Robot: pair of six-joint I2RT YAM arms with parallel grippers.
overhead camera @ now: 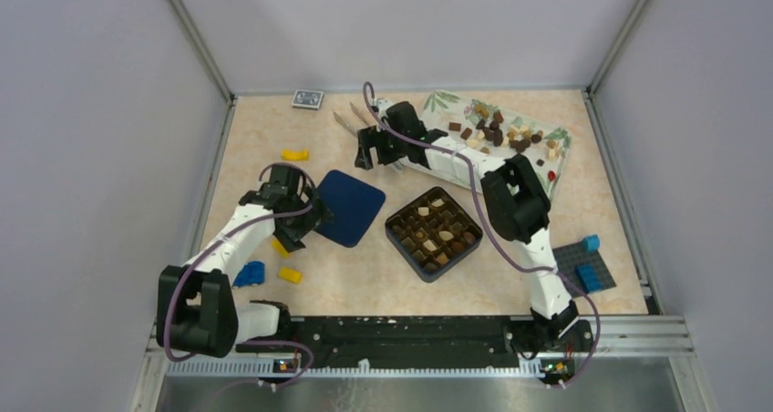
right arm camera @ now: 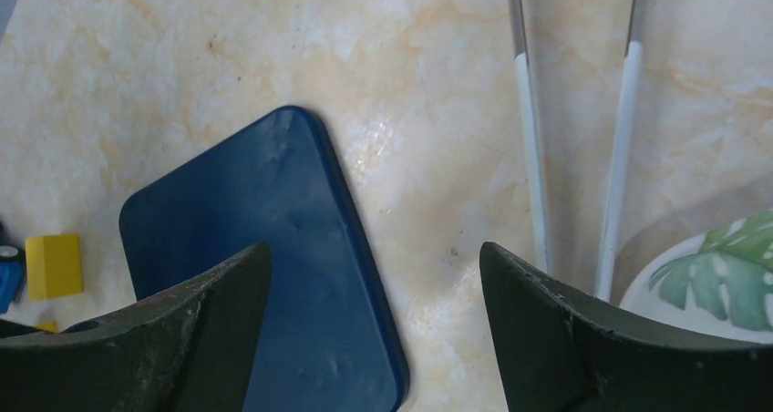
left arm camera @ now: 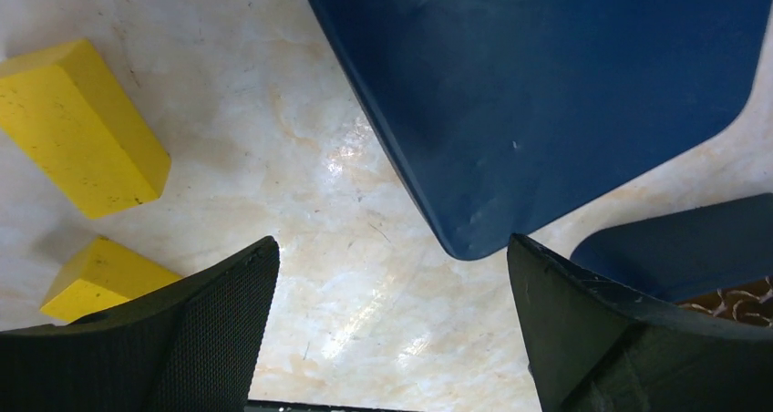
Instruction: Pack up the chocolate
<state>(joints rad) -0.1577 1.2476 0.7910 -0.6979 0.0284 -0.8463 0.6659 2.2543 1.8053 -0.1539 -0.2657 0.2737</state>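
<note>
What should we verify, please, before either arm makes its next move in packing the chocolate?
1. Left gripper open and empty: ok.
2. Right gripper open and empty: ok.
3. Box uncovered, lid lying beside it: ok.
4. Free compartments in the box: cannot tell.
5. Loose chocolate lying on the tray: ok.
6. Tongs lying free just ahead of the right gripper: ok.

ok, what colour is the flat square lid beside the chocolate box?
The lid is plain dark blue, no pattern. The left wrist view shows it best.
</note>
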